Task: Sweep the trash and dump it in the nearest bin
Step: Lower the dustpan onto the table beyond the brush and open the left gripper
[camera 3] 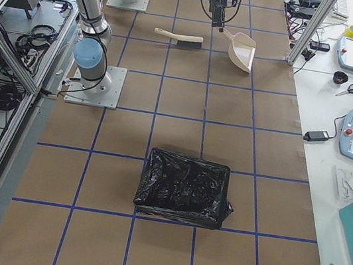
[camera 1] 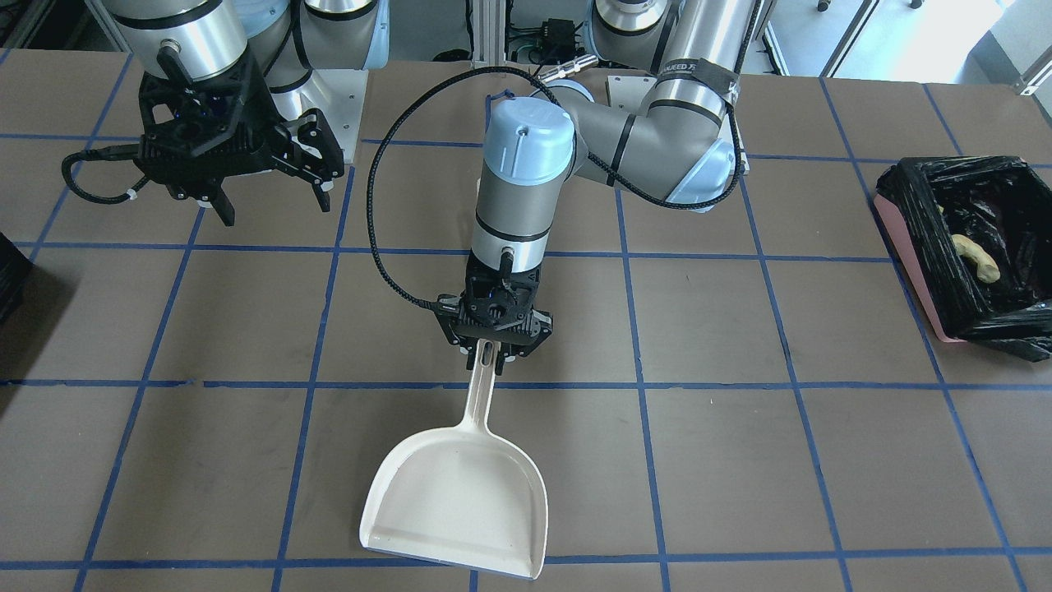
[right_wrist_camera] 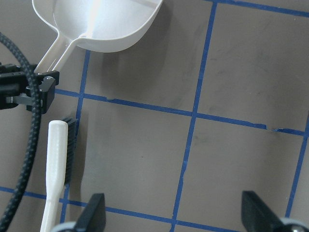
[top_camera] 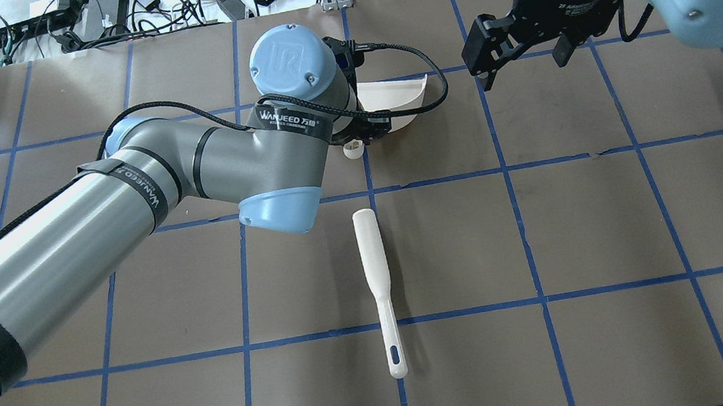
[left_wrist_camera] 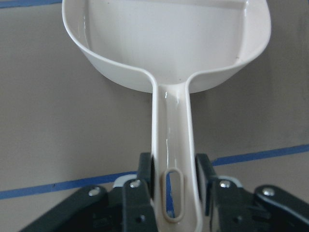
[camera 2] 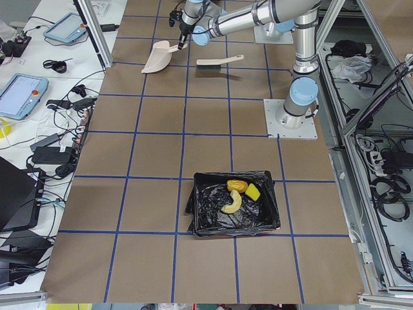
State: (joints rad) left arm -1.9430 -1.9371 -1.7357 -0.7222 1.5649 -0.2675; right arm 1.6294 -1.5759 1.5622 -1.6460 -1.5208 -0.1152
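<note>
While L gripper (camera 1: 491,355) pinches empty dustpan (camera 1: 460,501) by its handle, R gripper (camera 1: 275,205) hangs spread, trash (camera 2: 232,203) in bin (camera 2: 201,216) off robot's left.

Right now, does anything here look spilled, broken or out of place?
Nothing stands out. All three pieces of trash lie inside the bin. The dustpan is empty and intact, its handle gripped by the left end effector. The brush lies flat on the table, and the right end effector hangs open, holding nothing.
</note>
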